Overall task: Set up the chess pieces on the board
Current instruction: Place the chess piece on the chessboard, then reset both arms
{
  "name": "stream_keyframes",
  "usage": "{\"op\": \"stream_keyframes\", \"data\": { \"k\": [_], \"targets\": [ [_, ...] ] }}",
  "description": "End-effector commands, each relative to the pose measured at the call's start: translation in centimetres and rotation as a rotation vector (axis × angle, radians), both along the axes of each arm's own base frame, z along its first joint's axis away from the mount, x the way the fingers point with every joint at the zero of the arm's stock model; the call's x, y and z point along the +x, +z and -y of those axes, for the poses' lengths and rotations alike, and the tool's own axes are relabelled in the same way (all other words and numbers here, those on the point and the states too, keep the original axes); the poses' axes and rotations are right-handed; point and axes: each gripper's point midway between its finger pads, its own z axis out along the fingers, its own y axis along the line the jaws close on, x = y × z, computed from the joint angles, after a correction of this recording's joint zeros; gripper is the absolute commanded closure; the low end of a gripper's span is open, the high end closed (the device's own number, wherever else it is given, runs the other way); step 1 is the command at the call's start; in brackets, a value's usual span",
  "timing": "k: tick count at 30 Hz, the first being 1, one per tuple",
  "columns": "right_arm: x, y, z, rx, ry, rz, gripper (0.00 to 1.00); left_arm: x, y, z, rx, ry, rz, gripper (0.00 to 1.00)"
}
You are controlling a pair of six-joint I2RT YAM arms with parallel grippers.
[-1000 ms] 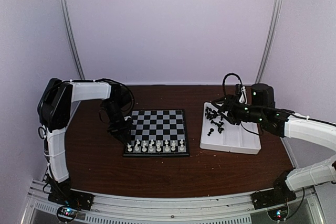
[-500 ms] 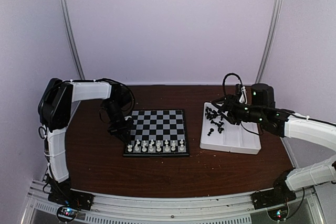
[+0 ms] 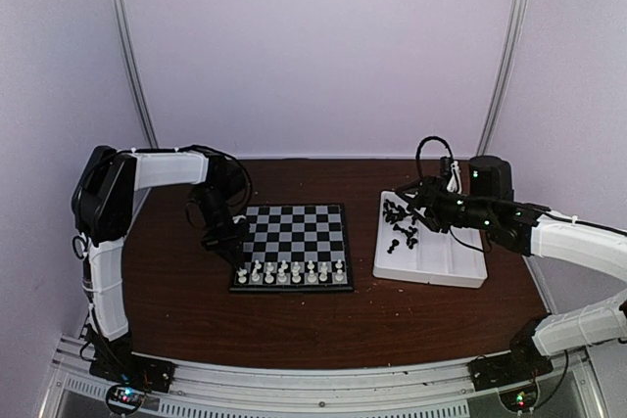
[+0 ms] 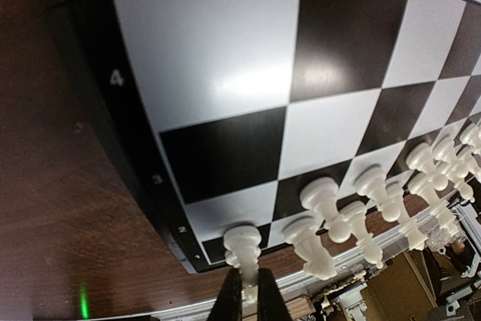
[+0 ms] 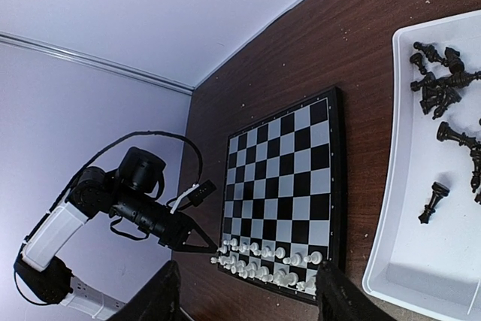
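Chess pieces [image 3: 290,272] in white stand along the near edge of the board [image 3: 294,227]; my left pincer [image 4: 244,302] pinches the near-left corner piece [image 4: 242,244]. Black ones [image 5: 440,95] lie in the tray [image 5: 421,261], right of the board, close by my partly open right pincer [image 5: 249,291].

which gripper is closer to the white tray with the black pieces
Right. The right gripper hovers over the far left end of the tray; the left gripper is over the board, at its near left corner, pinching a white piece.
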Motion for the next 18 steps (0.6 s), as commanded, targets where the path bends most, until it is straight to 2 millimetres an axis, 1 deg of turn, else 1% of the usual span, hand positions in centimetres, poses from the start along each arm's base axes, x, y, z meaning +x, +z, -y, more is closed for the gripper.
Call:
{"op": "stream_keyframes", "data": {
  "k": [1,5,13,15,18],
  "targets": [
    [-0.05,0.31,0.28,0.000,0.001,0.012,0.39,1.52,-0.28,-0.52,0.042,0.006,0.046,0.97],
    [-0.07,0.32,0.37,0.000,0.000,0.011,0.39,1.83,-0.13,-0.38,0.038,0.006,0.055,0.97],
    [-0.06,0.24,0.32,0.003,0.001,0.008,0.39,1.91,-0.45,-0.45,0.046,0.003,0.052,0.97],
    [-0.05,0.17,0.37,0.002,0.000,0.006,0.39,1.93,-0.49,-0.42,0.045,0.002,0.051,0.95],
    [-0.02,0.23,0.37,0.002,-0.001,0.009,0.39,1.96,-0.31,-0.44,0.044,0.001,0.057,0.87]
  ]
}}
